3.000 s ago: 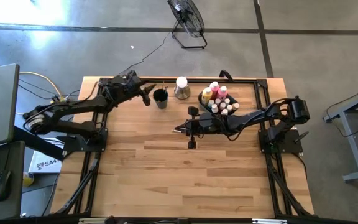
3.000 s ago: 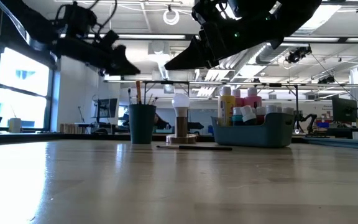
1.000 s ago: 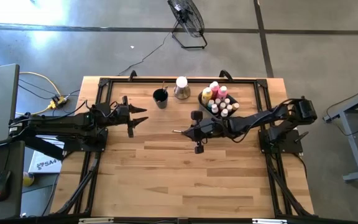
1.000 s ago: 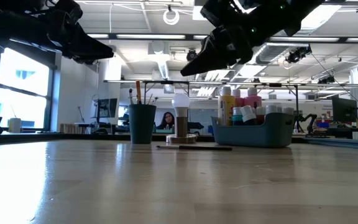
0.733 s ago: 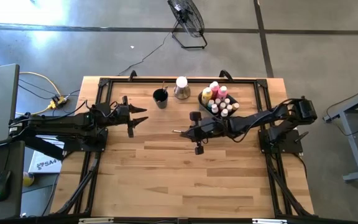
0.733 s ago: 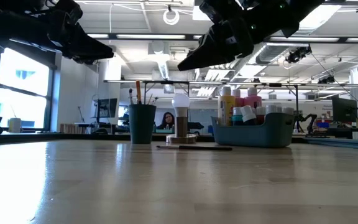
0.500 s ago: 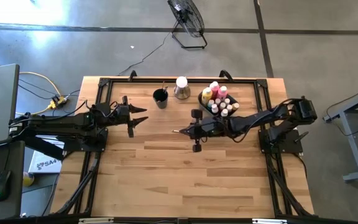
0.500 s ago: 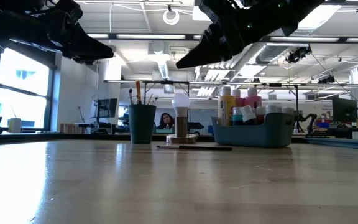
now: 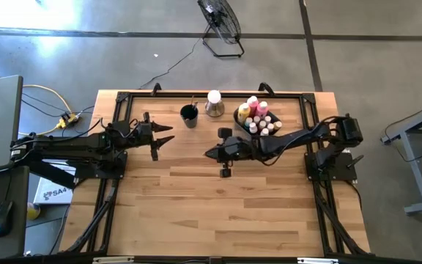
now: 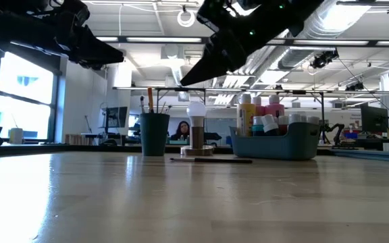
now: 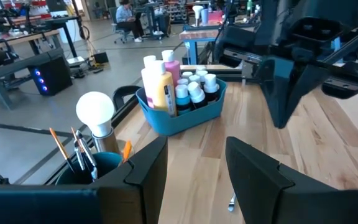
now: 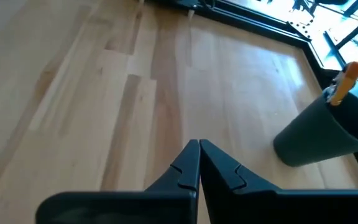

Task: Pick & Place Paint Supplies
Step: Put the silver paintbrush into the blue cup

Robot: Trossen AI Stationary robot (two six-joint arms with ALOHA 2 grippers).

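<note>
One round dark cup (image 9: 189,115) is seen at twelve o'clock on the smooth wooden table (image 9: 196,213). The right gripper (image 9: 208,153) is clenched on nothing; the left gripper (image 9: 168,138) is parted, empty.

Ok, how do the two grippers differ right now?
The left gripper has its fingers apart and sits near the table's left side; the right gripper is pinched shut and reaches to mid-table, near the dark cup. The left arm lies roughly level; the right one angles its fingers down in the low view. Both are empty and clear of the table.
</note>
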